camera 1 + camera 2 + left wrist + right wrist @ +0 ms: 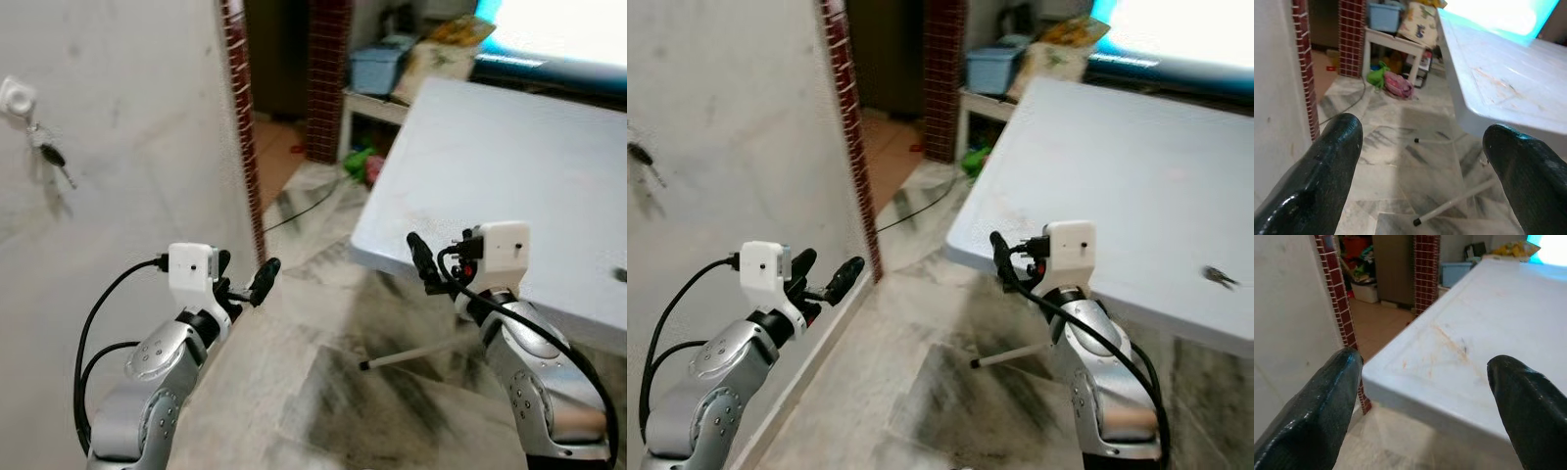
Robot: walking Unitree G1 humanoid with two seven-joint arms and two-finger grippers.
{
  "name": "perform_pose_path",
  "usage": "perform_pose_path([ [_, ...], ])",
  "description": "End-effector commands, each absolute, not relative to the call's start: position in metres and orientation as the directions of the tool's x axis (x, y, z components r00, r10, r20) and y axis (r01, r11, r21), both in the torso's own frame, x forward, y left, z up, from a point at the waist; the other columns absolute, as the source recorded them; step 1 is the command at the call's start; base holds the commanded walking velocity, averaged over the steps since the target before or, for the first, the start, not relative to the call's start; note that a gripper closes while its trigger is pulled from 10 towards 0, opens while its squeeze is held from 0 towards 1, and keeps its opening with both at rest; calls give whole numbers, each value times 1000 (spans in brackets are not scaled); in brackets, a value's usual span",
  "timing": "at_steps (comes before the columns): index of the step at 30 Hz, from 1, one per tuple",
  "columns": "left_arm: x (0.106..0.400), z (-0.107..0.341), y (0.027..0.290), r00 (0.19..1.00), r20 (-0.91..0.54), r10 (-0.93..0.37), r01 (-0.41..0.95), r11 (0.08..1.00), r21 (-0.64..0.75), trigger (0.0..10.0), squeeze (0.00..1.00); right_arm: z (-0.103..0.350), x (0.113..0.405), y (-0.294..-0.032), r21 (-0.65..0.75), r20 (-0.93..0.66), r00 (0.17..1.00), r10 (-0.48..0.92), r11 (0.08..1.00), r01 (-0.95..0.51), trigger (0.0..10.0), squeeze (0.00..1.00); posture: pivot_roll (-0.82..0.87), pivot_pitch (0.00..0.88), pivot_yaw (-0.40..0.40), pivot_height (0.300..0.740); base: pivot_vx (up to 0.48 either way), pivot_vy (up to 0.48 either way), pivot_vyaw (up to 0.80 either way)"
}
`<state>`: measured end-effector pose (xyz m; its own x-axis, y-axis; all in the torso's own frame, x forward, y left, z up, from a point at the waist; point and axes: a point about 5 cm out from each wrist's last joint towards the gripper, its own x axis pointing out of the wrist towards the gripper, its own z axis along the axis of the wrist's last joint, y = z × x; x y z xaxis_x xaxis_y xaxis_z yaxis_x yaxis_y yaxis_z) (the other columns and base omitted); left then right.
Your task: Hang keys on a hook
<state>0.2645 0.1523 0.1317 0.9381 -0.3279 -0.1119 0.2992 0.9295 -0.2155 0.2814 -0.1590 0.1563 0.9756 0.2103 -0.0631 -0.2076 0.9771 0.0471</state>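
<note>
Left eye view: both grippers raised with nothing held, keys on the wall hook.

Left gripper [247, 281] hovers over the marble floor [323, 392] with its two black fingers [1327, 166] spread wide apart. Right gripper [423, 259] sits just before the near corner of the white table [490, 166], its fingers [1327, 401] equally parted. Up and to the left of the left gripper, well apart from it, the keys [49, 157] hang from a white hook [17, 98] on the grey wall [127, 127]. Beyond both grippers stands a red brick pillar [328, 69].
</note>
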Motion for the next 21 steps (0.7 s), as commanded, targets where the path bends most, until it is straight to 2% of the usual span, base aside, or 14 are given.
perform_pose_path([
  [1,265,133,150,935,-111,-338,309,926,-219,10000,0,160,281,-162,38,-53,978,202,979,-200,10000,0,-12,73,31,740,0,0,-769],
  [21,264,132,145,926,-119,-359,315,906,-282,10000,0,157,281,-161,42,-62,979,192,981,-190,10000,0,-15,72,33,740,0,0,-769],
])
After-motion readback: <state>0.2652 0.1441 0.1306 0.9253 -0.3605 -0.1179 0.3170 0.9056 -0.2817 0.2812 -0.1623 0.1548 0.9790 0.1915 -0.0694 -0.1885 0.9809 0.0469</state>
